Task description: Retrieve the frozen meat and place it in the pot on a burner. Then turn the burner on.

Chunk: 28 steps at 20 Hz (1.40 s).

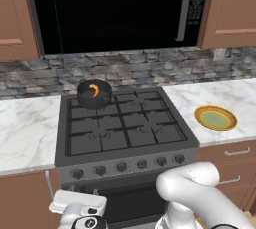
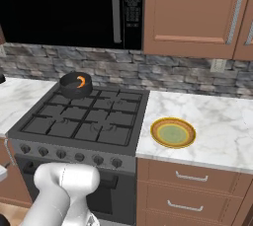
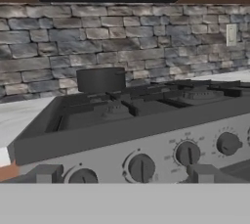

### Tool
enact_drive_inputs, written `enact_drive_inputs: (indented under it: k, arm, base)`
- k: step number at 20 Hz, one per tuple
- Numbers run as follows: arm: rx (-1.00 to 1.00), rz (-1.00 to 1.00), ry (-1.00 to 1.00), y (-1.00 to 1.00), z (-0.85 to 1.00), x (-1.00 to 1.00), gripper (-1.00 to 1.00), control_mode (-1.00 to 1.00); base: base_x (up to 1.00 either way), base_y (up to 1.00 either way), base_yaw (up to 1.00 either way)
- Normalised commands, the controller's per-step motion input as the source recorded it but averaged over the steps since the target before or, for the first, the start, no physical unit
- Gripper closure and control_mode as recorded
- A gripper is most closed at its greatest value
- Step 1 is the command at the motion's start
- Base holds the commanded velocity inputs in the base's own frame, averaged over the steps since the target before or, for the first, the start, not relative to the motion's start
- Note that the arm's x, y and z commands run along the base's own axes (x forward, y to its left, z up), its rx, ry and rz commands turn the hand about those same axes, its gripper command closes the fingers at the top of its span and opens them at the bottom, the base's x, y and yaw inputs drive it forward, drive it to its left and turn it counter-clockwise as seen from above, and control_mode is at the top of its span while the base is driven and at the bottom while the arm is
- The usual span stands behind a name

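two dark fingertips (image 3: 46, 173) of the gripper (image 3: 124, 173) are standing wide apart, grasping nothing, facing the stove knobs (image 3: 141, 168). beyond, the pot (image 1: 94, 93) is sitting on the back-left burner (image 1: 93, 104), holding the frozen meat (image 1: 93, 90). the yellow-green plate (image 1: 215, 118) is lying bare.

Matt grey metal pot (image 1: 94, 93)

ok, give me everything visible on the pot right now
The pot is short, round, dark grey and metal-looking, with straight sides and no lid. It stands upright on the grate of the stove's back left burner, close to the stone backsplash. Inside lies the frozen meat, a small curved orange-brown piece, far smaller than the mouth. The hand view shows only its plain outer wall, side-on. Nothing else touches it.
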Motion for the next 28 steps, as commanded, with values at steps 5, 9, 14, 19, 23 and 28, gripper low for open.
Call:
enact_drive_inputs:
  k: [5,9,14,19,23,28]
  arm:
    - [0.00,0.00,0.00,0.00,0.00,0.16,-1.00,-1.00]
    - [0.00,0.00,0.00,0.00,0.00,0.08,-1.00,-1.00]
    - [0.00,0.00,0.00,0.00,0.00,0.00,-1.00,-1.00]
    - [0.00,0.04,-0.03,0.00,-0.06,0.00,-1.00,-1.00]
    - [0.00,0.13,-0.03,0.00,-0.11,-0.02,-1.00,-1.00]
    - [0.00,0.12,0.02,0.07,-0.13,-0.02,-1.00,-1.00]
  base:
    - [0.00,0.00,0.00]
    - [0.00,0.00,0.00]
    - [0.00,0.00,0.00]
    - [0.00,0.00,0.00]
    - [0.00,0.00,0.00]
    - [0.00,0.00,0.00]
